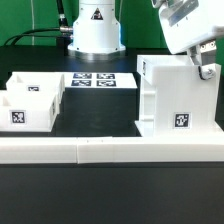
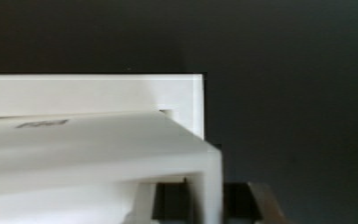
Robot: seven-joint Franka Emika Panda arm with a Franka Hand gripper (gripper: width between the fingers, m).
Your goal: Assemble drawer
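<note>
The tall white drawer housing (image 1: 172, 95) stands upright at the exterior view's right, with a square tag (image 1: 180, 120) on its front. My gripper (image 1: 206, 68) is at the housing's upper right edge. In the wrist view the fingers (image 2: 167, 203) straddle the housing's thin side wall (image 2: 201, 130), and the pads are easing off both faces of it. The gripper (image 2: 206, 206) is starting to open at that wall. Two small white trays (image 1: 35, 100) sit side by side at the left; the nearer one shows a tag (image 1: 17, 117).
A long low white wall strip (image 1: 100, 150) runs across the front, with the housing and trays standing behind it. The marker board (image 1: 97, 80) lies flat at the back centre, before the arm's white base (image 1: 95, 30). The table is black.
</note>
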